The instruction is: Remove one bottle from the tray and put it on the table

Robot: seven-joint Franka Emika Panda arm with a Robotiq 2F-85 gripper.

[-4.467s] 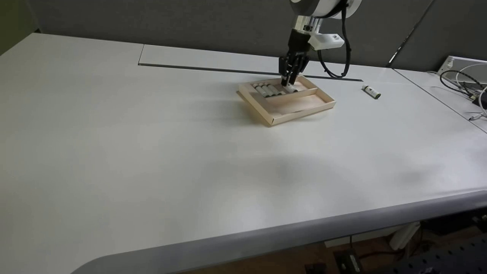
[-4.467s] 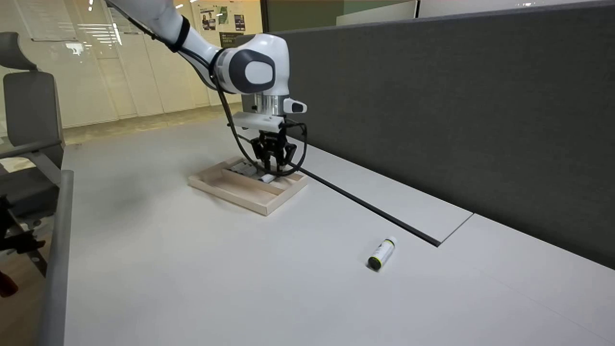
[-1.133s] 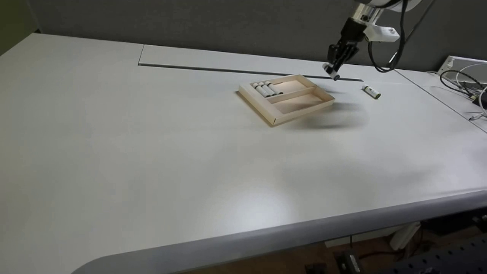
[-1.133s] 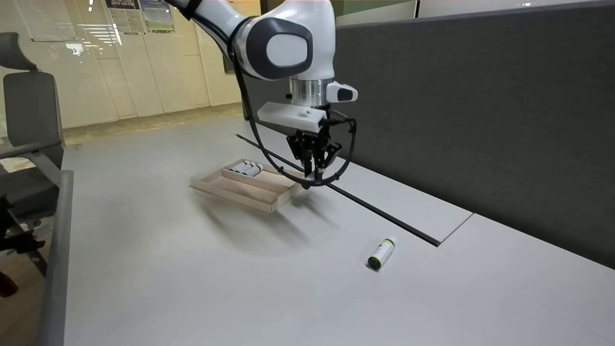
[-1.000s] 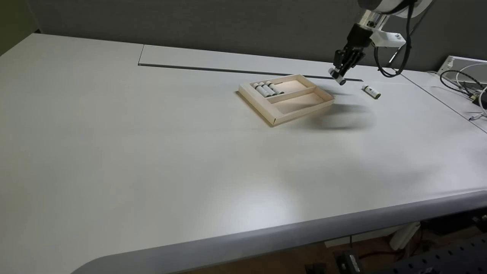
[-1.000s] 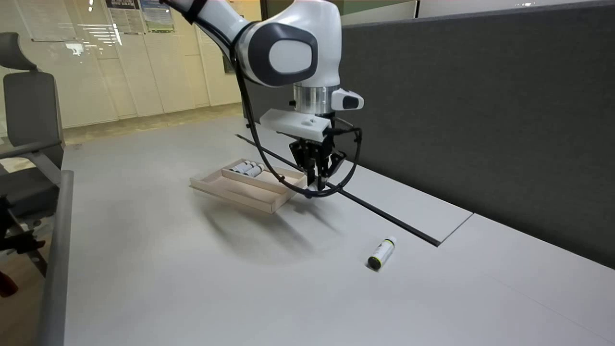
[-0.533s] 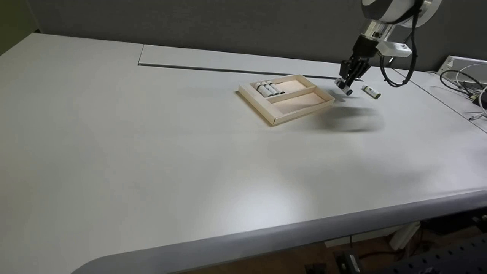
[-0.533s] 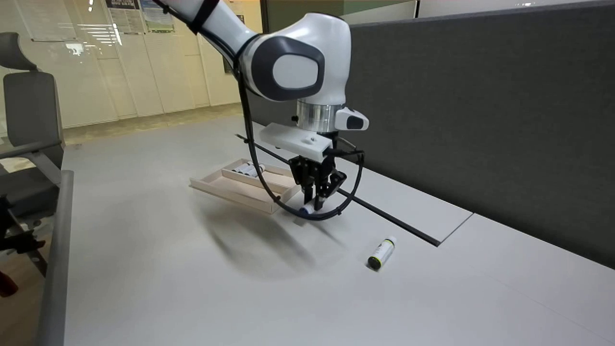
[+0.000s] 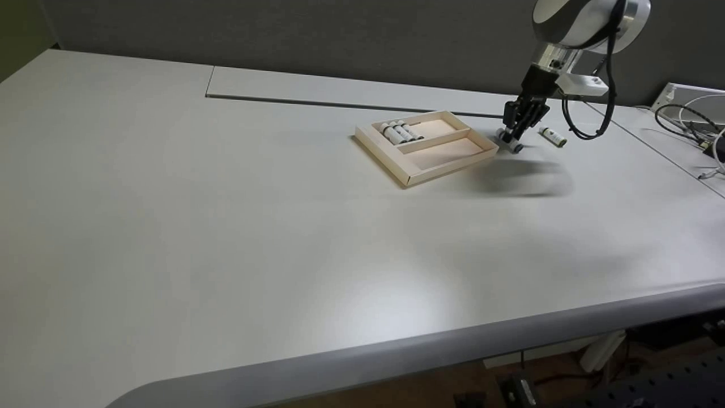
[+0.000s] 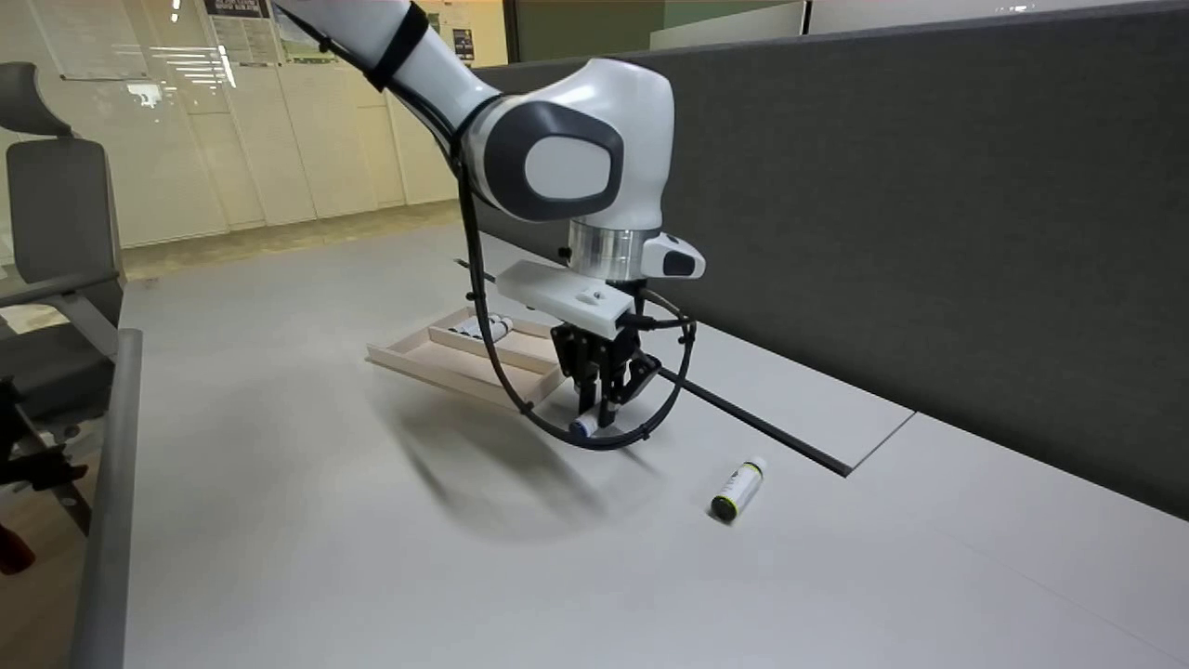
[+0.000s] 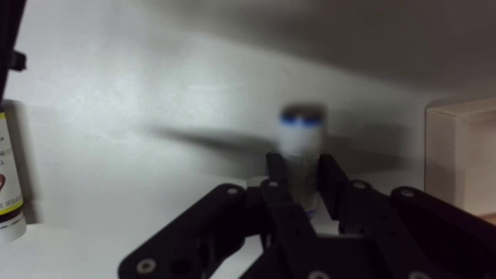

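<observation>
Evidently the pincer [image 11: 300, 158] pinches the blue-banded bottle [image 11: 301, 137], long axis roughly parallel to the tabletop [image 9: 306, 243] beneath; contact, on which release hinges, is unclear.

In an exterior view, I register a grey chair [image 10: 65, 223] at left and posters [image 10: 243, 39] on the far wall [image 10: 279, 139]. In an exterior view, I note a dark partition [image 9: 283, 45] along the far side and loose cables [image 9: 704, 137] at right.
</observation>
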